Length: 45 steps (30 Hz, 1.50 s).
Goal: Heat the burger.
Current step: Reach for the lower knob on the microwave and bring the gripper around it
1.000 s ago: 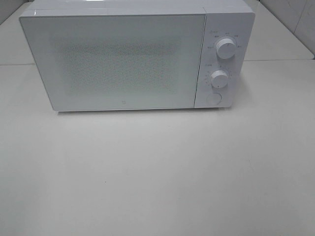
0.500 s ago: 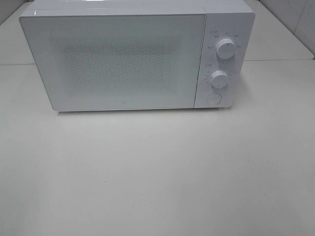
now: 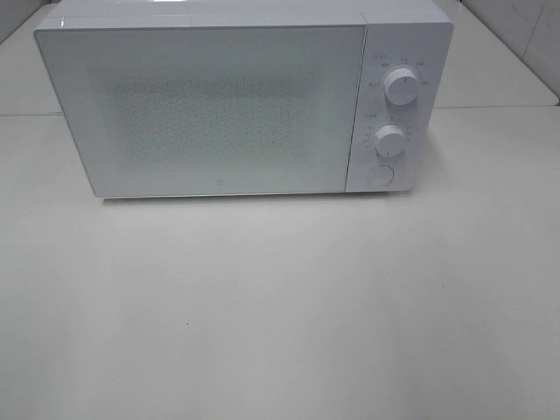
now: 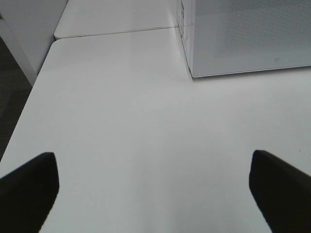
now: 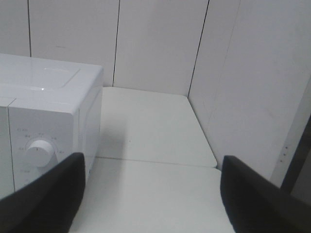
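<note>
The burger is out of view. A white microwave (image 3: pixel 245 96) stands at the back of the table with its door shut; its two knobs (image 3: pixel 400 86) sit on the right panel. In the exterior view neither arm shows. My left gripper (image 4: pixel 153 191) is open over bare table, in front of the microwave's left corner (image 4: pixel 192 73), with nothing between its dark fingers (image 4: pixel 29 189). Wide open and empty, my right gripper (image 5: pixel 150 206) hangs to the right of the microwave (image 5: pixel 48 131), with one knob (image 5: pixel 40 153) in sight.
The white table (image 3: pixel 280 315) runs from the microwave toward the camera. Its left edge (image 4: pixel 34 92) drops to a dark floor. White wall panels (image 5: pixel 160 43) close the back and right side. A seam (image 5: pixel 150 162) joins two tabletops.
</note>
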Tool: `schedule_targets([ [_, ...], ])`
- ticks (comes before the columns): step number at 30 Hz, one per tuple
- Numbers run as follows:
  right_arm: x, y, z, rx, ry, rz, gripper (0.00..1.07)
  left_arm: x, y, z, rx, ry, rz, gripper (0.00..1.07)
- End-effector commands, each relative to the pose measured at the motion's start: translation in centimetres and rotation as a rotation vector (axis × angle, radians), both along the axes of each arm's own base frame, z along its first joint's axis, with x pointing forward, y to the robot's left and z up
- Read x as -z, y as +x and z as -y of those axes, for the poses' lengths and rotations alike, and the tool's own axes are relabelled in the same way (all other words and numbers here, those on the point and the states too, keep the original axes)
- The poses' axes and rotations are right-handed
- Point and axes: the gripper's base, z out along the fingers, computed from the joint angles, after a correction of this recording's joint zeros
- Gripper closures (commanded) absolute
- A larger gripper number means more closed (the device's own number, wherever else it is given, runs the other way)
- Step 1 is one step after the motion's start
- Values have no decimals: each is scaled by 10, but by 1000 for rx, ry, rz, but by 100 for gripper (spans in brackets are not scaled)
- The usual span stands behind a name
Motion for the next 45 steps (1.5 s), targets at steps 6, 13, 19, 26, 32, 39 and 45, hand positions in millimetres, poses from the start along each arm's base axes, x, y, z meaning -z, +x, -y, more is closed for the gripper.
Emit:
schedule_targets([
  [6,27,38,1,-14,-27,150,31,1,-3,0,-6,-8,20,6],
  [13,64,77,3,-26,-20,130,31,1,-3,0,-6,-8,20,6],
  [19,78,98,2,-49,-30,155,31,1,-3,0,-6,-8,20,6],
  [26,91,114,-7,-97,-24,203,31,1,-3,0,-6,-8,20,6],
  [32,107,120,-21,-87,-25,117,31,1,-3,0,-6,-8,20,6],
  [39,129,126,-49,-189,26,65,31,1,-3,0,-6,-8,20,6],
  [45,155,128,-69,-196,53,-4,31,1,-3,0,-6,-8,20,6],
])
